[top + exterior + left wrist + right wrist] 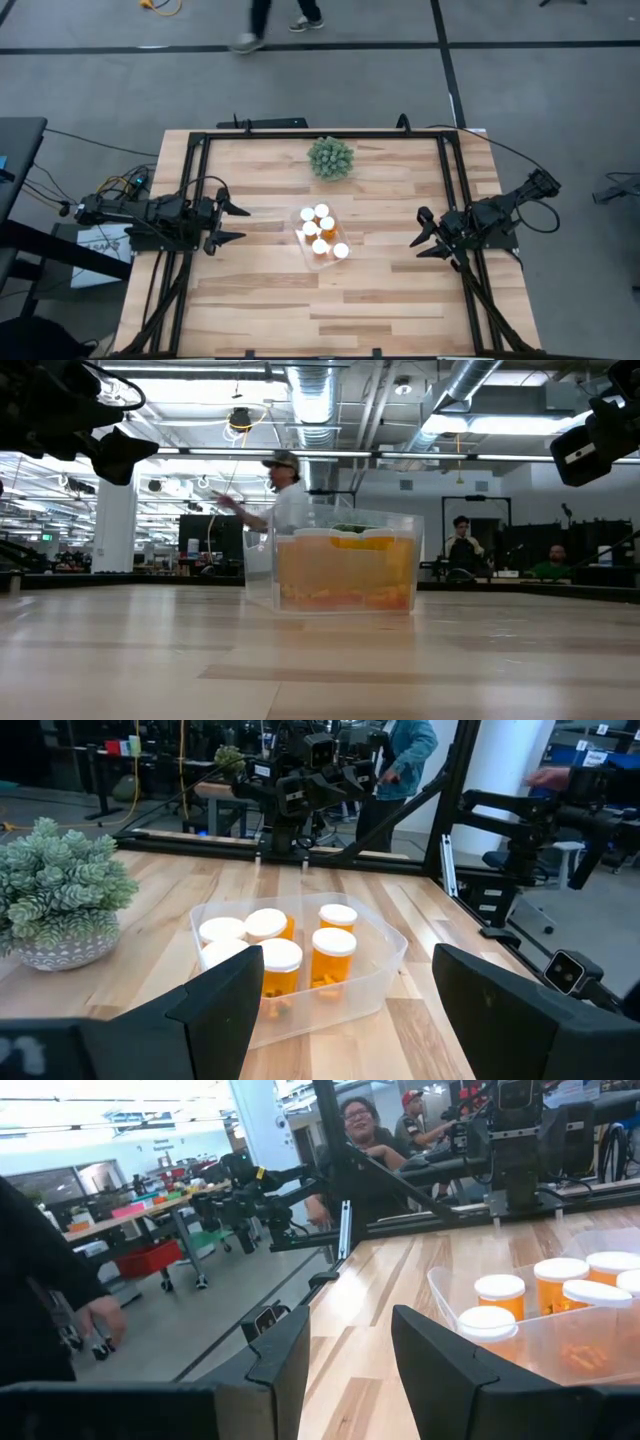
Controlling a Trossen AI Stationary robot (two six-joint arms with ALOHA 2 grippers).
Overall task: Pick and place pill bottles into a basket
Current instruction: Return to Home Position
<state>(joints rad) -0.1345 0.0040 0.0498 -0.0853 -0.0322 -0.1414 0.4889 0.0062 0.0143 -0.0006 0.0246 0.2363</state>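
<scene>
Left gripper [240,224]: fingers spread wide, nothing between them. It sat at the left side of the table [250,300], pointing inward at the basket [368,988] and well apart from it. Right gripper [417,228]: only partly open and empty, at the right side, facing in, well apart from the basket. In the low view both hung above the board, clear of the surface.

Pill bottles [327,223]: six white caps counted from above, all upright inside the basket, packed close. None seen loose on the table. Judged: placing was done, and the arms' wide-set, open posture fitted a parked position.

The basket stood near table centre, at a slant to the table edges. A green plant ball [331,158] stood beyond it toward the far edge, apart from it. There was open wood on both flanks between each gripper and the basket. Frame rails ran along the table's sides by the arm bases. Nothing lay near either gripper.
</scene>
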